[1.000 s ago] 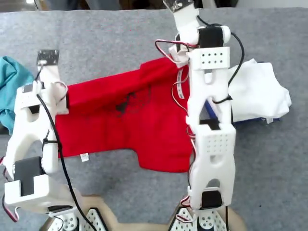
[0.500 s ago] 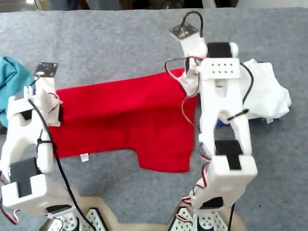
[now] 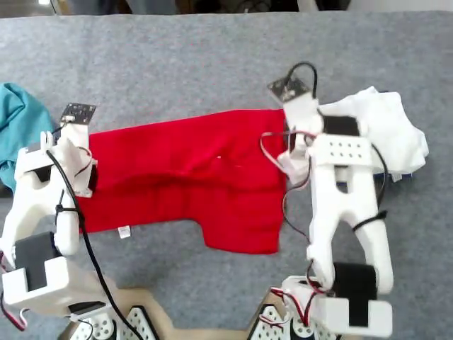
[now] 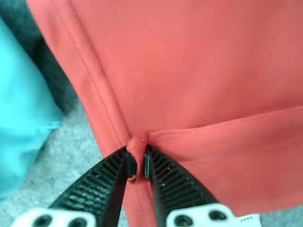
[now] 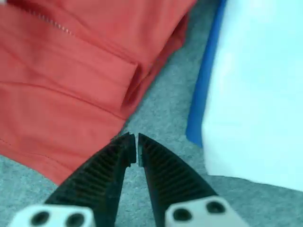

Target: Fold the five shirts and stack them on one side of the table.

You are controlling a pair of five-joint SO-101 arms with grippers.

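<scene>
High view, and the red shirt [image 3: 184, 177] lies stretched across the middle of the grey table [image 3: 177, 64], long side running from 9 o'clock to 3 o'clock, with a soft crease along its length and one flap hanging down toward 5 o'clock. A small white label [image 3: 124, 231] pokes out from its 7 o'clock hem. Over at the 9 o'clock edge sits a bunched teal shirt [image 3: 14, 131], just beside the red one. Out at 3 o'clock there's the white shirt [image 3: 389, 131], lying on top of a blue cloth [image 5: 204, 85] whose edge peeks out underneath. Now the left gripper [image 4: 136, 163]: it's clamped on the red shirt, a little pinch of hem squeezed tight between its ribbed black fingers at the shirt's 9 o'clock end, teal cloth close by. The right gripper [image 5: 136, 142] hangs over bare grey table in the narrow strip between the red shirt's 3 o'clock edge and the blue cloth, jaws pressed together with nothing between them. The right arm's white links lie across part of the white shirt and the blue cloth, and the left arm covers the red shirt's 9 o'clock corner.
</scene>
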